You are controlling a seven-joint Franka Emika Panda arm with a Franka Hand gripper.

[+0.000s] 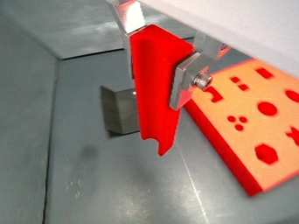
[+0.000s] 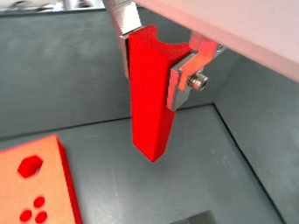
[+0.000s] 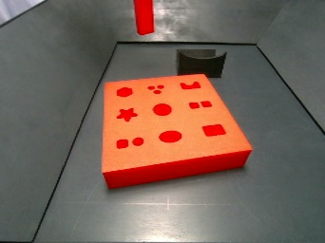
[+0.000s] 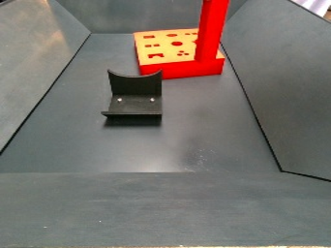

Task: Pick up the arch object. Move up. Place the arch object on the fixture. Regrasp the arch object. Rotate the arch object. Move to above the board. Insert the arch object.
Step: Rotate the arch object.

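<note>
The arch object [image 1: 156, 92] is a long red bar with a curved notch in its upper end, and it hangs upright in the air. My gripper [image 1: 160, 57] is shut on the bar's upper part, one silver finger [image 1: 184, 80] pressed to each side; both wrist views show this grip [image 2: 156, 57]. In both side views only the bar shows [image 3: 143, 14] [image 4: 214, 34], with the gripper out of frame above it. The dark fixture [image 4: 134, 97] stands on the floor with nothing in its scoop. The orange-red board [image 3: 172, 119] lies flat, its shaped holes facing up.
Grey walls slope up round the dark floor [image 4: 195, 145]. The fixture [image 3: 203, 61] stands just beyond the board's far end. In a wrist view the board [image 1: 251, 118] lies to one side below the bar and the fixture [image 1: 117, 109] behind it.
</note>
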